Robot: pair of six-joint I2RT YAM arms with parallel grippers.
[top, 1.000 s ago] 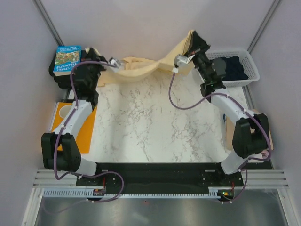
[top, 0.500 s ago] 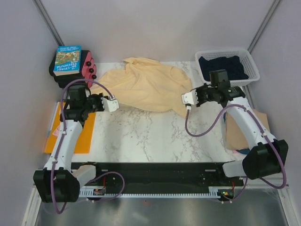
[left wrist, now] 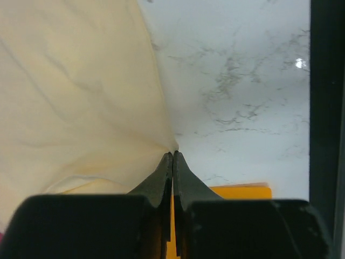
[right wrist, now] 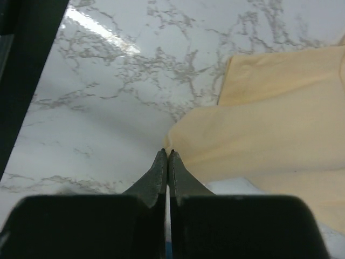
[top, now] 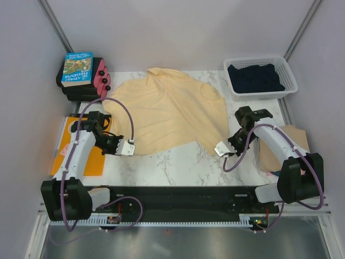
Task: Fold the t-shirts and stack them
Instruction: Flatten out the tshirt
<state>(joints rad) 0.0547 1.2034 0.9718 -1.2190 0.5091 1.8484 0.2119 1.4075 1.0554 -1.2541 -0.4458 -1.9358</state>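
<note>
Containers: one white basket [top: 264, 96] at the far right corner. It holds one dark navy t-shirt [top: 254, 78], bunched.

Count:
- T-shirts in view: three, the navy one, one pale yellow t-shirt [top: 164, 110] and one tan t-shirt [top: 268, 157].
- The tan one lies at the right table edge, partly under my right arm.
- Others: one orange sheet [top: 94, 159] at the left edge, and one book [top: 78, 67] on a dark stack at the far left corner.

Yellow shirt: spread nearly flat on the marble table [top: 178, 167], centre to far side. It is widest side to side. One rounded lobe points at the far wall, and the near edge faces me. I cannot tell collar from hem.

Left gripper [top: 128, 148]: jaws pressed fully together, pinching the shirt's near left corner; in the wrist view the cloth folds converge on the tips [left wrist: 172, 156].

Right gripper [top: 222, 151]: jaws likewise closed with no gap, nipping the near right corner [right wrist: 166, 154], low over the marble.
</note>
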